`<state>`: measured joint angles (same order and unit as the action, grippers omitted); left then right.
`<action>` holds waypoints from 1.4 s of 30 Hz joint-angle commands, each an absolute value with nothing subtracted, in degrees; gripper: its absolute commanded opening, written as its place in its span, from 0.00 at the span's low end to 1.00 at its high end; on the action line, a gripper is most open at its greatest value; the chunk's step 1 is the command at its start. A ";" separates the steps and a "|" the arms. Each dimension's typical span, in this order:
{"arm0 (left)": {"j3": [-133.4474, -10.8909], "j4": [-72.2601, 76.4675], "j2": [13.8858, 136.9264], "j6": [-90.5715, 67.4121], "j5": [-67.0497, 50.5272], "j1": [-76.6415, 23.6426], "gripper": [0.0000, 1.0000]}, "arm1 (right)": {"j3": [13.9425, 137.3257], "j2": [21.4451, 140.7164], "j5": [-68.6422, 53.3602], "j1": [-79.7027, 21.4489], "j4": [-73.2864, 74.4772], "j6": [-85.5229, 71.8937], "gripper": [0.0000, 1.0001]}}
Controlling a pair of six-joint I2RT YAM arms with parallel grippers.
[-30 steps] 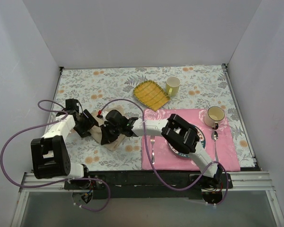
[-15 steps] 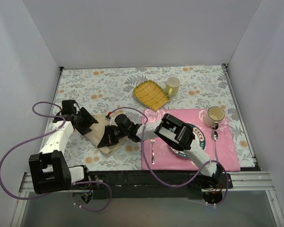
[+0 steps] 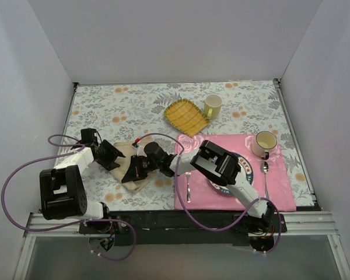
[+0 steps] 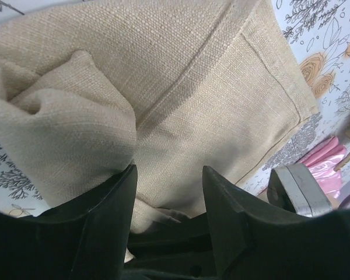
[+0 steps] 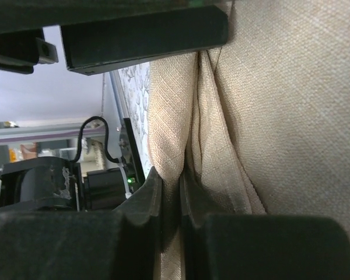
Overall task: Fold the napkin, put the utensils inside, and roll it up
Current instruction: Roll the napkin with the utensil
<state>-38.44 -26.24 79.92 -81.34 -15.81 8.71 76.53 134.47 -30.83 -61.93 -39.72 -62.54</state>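
Left gripper [image 3: 109, 156]: brought closer to the napkin [image 3: 126, 146] than a second earlier, with the jaws narrowed since then. The fingers are held apart astride a bunched fold, and nothing is seen clamped.
Right gripper [image 5: 170, 181]: fingers are pressed together on a doubled napkin edge.
Napkin location: crumpled on the floral table [image 3: 105, 105], left of the pink placemat [image 3: 280, 195], between both grippers.
Napkin handling: judged light, soft and limp (coarse weave, unlikely to slip). It is best taken at the hemmed corners, since mid-cloth pinches only gather bunches.
Utensils: fork [image 3: 188, 184] and spoon [image 3: 265, 175] are left on the placemat.
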 commanded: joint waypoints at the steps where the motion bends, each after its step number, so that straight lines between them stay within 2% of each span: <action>1: -36.12 -21.71 84.89 -80.51 -9.14 11.60 0.48 | 78.38 131.23 -32.52 -61.61 -23.95 -48.56 0.23; 3: -35.16 -20.58 85.78 -80.51 -9.49 11.95 0.47 | 80.23 129.73 -32.78 -61.61 -19.45 -43.27 0.30; 4: -34.81 -20.31 86.30 -80.59 -9.23 12.30 0.47 | 80.94 129.29 -33.31 -61.61 -16.03 -38.46 0.38; 7: -33.66 -19.51 86.31 -80.68 -9.40 12.57 0.47 | 84.72 127.36 -33.57 -61.70 -9.16 -31.31 0.53; 13: -33.48 -19.25 87.45 -80.33 -9.05 12.74 0.47 | 89.56 124.11 -27.89 -62.66 7.55 -16.36 0.64; 21: -33.22 -19.16 88.33 -80.33 -9.40 12.83 0.47 | 89.64 119.53 -9.62 -68.28 10.28 -0.91 0.71; 25: -33.40 -19.42 88.33 -80.33 -9.49 12.92 0.47 | 94.12 122.42 -0.45 -72.33 11.25 5.35 0.76; 33: -33.14 -19.34 88.95 -80.60 -10.37 13.01 0.47 | 103.27 131.30 18.17 -77.34 11.60 12.92 0.76; 38: -33.48 -19.77 88.51 -80.42 -10.20 13.18 0.47 | 103.80 134.56 21.00 -77.17 10.29 12.93 0.75; 42: -33.75 -19.78 88.77 -80.24 -10.46 13.18 0.47 | 102.31 135.61 20.04 -76.38 9.49 12.31 0.70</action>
<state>-36.86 -17.32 84.53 -83.64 -23.14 12.69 102.65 132.42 17.04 -77.93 10.13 11.22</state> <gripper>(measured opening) 0.464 0.736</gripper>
